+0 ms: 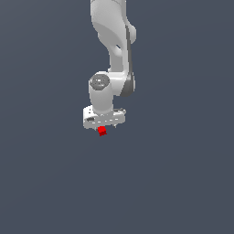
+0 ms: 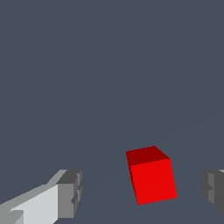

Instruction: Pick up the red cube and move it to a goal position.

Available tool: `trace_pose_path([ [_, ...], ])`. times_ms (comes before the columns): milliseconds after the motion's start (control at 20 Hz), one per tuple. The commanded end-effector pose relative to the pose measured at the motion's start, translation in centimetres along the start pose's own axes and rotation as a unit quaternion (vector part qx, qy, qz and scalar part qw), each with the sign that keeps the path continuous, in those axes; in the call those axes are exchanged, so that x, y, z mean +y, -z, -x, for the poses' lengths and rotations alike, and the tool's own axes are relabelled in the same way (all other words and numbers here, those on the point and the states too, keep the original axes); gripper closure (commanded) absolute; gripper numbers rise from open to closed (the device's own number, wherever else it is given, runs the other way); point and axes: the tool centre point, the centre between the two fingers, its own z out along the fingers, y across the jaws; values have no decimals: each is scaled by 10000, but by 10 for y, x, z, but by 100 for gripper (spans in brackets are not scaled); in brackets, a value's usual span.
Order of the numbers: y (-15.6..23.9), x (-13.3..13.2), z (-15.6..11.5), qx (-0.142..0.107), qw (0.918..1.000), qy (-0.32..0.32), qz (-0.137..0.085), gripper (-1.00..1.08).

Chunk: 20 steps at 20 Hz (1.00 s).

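The red cube is a tiny bright red block on the flat grey floor, just under the white gripper in the exterior view. In the wrist view the cube lies between the two grey fingertips, closer to one finger than the other. There is a clear gap on each side of the cube. The gripper is open and empty, and it touches nothing. In the exterior view the hand hides most of the fingers.
The white arm comes down from the top of the exterior view to the hand. The floor is plain dark grey all around, with no other objects or goal marker in view.
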Motion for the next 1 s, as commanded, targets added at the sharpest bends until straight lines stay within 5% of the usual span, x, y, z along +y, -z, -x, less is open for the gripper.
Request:
trace_pose_path([
  [0,-16,5,7,18,9997,244,-6,-92],
  [800,-64,22,23,61,9956,937,-17,-92],
  [850,-64,22,23,61,9956,937,-17,108],
  [950,-64,22,23,61,9956,937,-17,108],
])
